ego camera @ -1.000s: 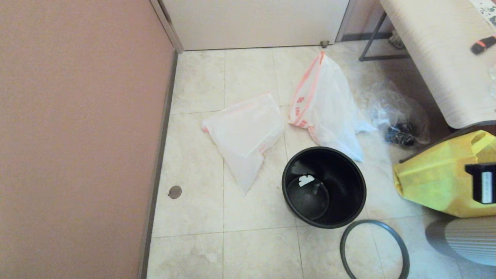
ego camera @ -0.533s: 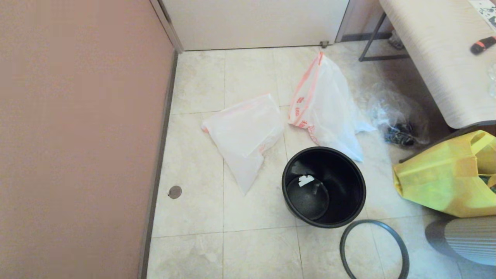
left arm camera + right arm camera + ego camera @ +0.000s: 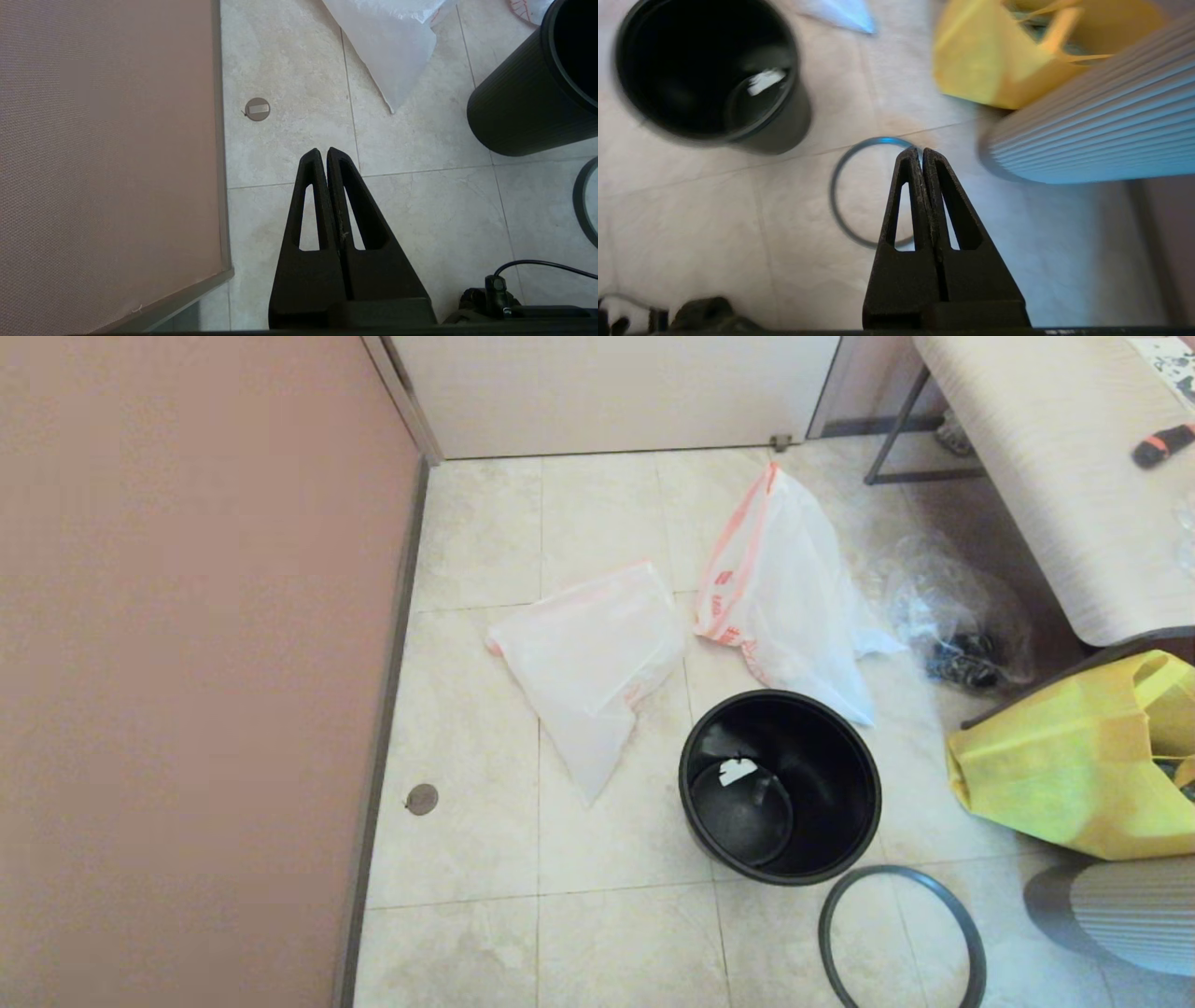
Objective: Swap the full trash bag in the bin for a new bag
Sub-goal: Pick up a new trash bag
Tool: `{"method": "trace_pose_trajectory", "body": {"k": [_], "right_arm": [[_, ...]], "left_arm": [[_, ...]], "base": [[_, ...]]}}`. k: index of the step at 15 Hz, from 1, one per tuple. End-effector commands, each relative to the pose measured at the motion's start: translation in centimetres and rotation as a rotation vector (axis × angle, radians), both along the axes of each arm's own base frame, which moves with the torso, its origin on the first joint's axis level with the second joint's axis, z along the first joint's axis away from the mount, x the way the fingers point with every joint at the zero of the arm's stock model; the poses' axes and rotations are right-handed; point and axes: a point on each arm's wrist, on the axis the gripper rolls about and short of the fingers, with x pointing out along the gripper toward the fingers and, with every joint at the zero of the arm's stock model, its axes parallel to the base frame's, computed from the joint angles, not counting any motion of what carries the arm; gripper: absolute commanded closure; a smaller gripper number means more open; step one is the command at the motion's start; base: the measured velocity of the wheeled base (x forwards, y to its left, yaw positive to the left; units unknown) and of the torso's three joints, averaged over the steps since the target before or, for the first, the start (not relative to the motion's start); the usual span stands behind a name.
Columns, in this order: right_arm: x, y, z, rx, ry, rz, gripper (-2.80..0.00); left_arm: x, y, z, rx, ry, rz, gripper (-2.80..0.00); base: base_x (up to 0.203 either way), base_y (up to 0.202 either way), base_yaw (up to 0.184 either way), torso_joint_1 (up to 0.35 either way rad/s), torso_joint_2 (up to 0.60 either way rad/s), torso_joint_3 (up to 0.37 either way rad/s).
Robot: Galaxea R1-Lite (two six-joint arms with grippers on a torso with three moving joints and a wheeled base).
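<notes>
Full trash bag (image 3: 780,593) slumps on the floor beyond my empty bin (image 3: 780,786), new bag (image 3: 590,663) flat beside it, rim ring (image 3: 901,941) nearby. My left hand (image 3: 322,154) and right hand (image 3: 920,154) hover, fingers pressed together, holding nothing.

Left hand (image 3: 323,151) closed above floor tiles (image 3: 289,149), near the bin (image 3: 523,112).

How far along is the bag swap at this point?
Done: the full trash bag is out, lying on the floor behind the empty bin. In hand: nothing; left gripper and right gripper are shut, empty. Left: the new bag lies flat; the rim ring is off.
</notes>
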Motion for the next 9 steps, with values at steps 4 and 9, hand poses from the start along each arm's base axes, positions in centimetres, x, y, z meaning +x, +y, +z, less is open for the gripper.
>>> {"method": "trace_pose_trajectory", "body": {"k": [4, 9], "right_arm": [[0.7, 0.4, -4.2, -0.026, -0.066, 0.147, 0.00], [0.9, 0.5, -4.5, -0.044, -0.068, 0.191, 0.00]], "left_arm": [[0.0, 0.0, 0.0, 0.000, 0.001, 0.000, 0.00], [0.0, 0.0, 0.0, 0.000, 0.001, 0.000, 0.00]], "base": [[0.000, 0.000, 0.000, 0.000, 0.00, 0.000], [0.000, 0.000, 0.000, 0.000, 0.00, 0.000]]}}
